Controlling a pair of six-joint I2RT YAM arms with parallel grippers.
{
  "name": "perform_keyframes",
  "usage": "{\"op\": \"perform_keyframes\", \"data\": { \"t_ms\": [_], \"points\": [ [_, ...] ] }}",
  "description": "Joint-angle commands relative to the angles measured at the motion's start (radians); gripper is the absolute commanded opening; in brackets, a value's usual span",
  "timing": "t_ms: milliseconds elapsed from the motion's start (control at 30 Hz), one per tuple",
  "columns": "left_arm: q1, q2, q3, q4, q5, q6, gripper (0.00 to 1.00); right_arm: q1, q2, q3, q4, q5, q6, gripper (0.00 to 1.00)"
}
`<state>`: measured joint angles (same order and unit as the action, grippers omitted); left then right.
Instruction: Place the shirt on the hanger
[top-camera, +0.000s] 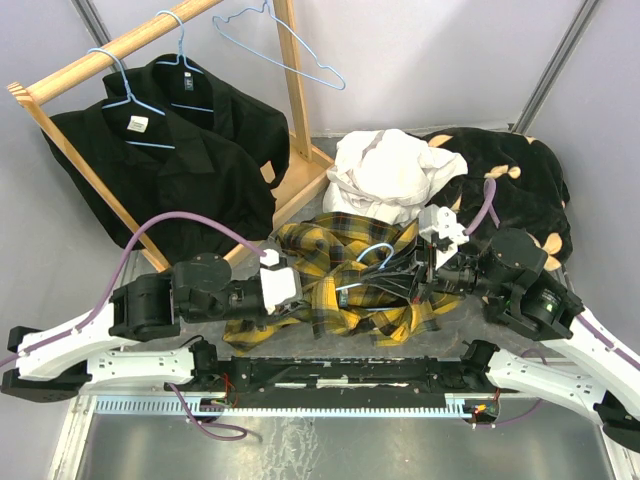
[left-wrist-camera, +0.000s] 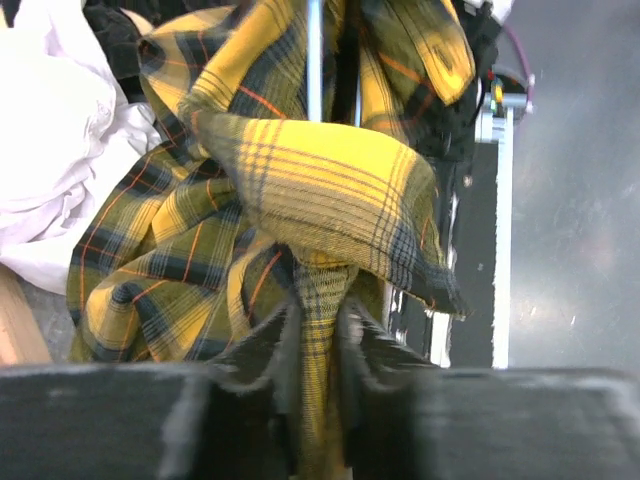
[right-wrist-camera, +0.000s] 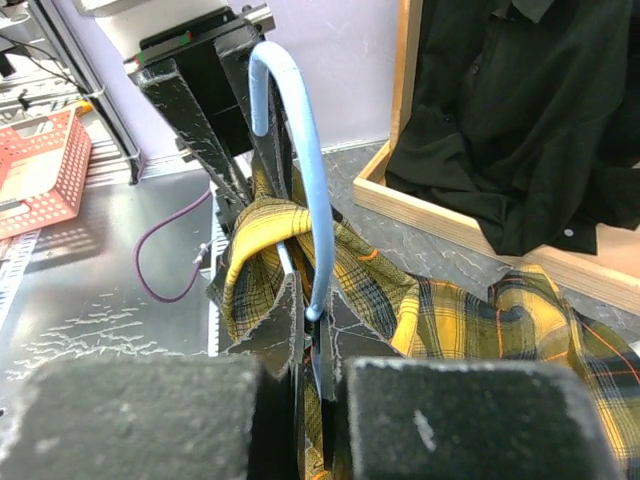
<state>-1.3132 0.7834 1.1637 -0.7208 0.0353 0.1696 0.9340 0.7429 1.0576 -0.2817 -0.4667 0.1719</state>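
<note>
Leftmost, the left gripper (left-wrist-camera: 320, 345) pinches a fold at the left edge of the heaped shirt (top-camera: 340, 300). On its middle lies the hanger (right-wrist-camera: 308, 180), its neck clamped by the right gripper (right-wrist-camera: 316, 350) from the right. Bunched cloth could snag the wire and twist it loose.

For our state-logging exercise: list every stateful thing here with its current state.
Shirt: bunched, not hung.
Hanger: gripped at neck, hook out of shirt.
Left gripper: shut on shirt.
Right gripper: shut on hanger.
Black shirts: hanging on rack.
Spare hanger: empty on rack.
White shirt: crumpled.
</note>
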Motion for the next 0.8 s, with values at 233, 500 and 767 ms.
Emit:
{"op": "perform_keyframes", "data": {
  "t_ms": [233,500,767],
  "points": [
    [0.0,-0.103,-0.073,0.254,-0.379,-0.224,0.75,0.002,0.003,0.081,-0.108,0.353,-0.123,0.0],
    [-0.001,-0.14,-0.096,0.278,-0.643,-0.326,0.84,0.002,0.007,0.07,-0.058,0.692,-0.09,0.0],
    [0.0,-0.095,-0.079,0.288,-0.775,-0.43,0.84,0.002,0.095,0.193,-0.172,0.739,0.017,0.0]
  ]
}}
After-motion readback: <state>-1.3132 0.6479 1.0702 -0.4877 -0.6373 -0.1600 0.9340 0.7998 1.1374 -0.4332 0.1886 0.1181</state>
